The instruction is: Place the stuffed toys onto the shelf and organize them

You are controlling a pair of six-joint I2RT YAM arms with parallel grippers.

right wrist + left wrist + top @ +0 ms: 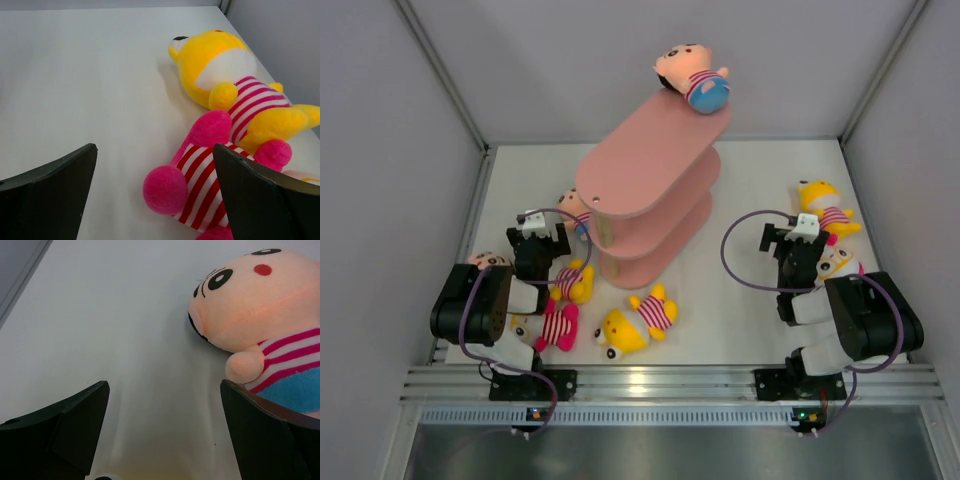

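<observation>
top external view: the shelf (650,190) stands mid-table, and one peach-headed doll (692,78) lies on the far end of its top tier. every other stuffed toy is down on the white table (740,320).

just left of the shelf's lower tiers lies a second peach doll (573,205). the left gripper (548,235) sits close beside it, on the side away from the shelf. left wrist view: that gripper (164,390) has its jaws spread wide with only bare table between them. the second peach doll (250,305) is just outside the right-hand finger, head pointing away and striped shirt near the fingertip.

near the front of the shelf's base lie a small yellow toy (575,280), a pink toy (558,325) and a larger yellow animal (635,322). another peach head (488,260) peeks out by the left arm.

well to the right of the shelf, a yellow bear (823,212) and a white-faced toy (840,262) lie by the right gripper (785,240). right wrist view: its jaws (155,150) are also spread and hold nothing. the yellow bear (220,65) and a pink striped toy (200,175) lie against the right-hand finger.
</observation>
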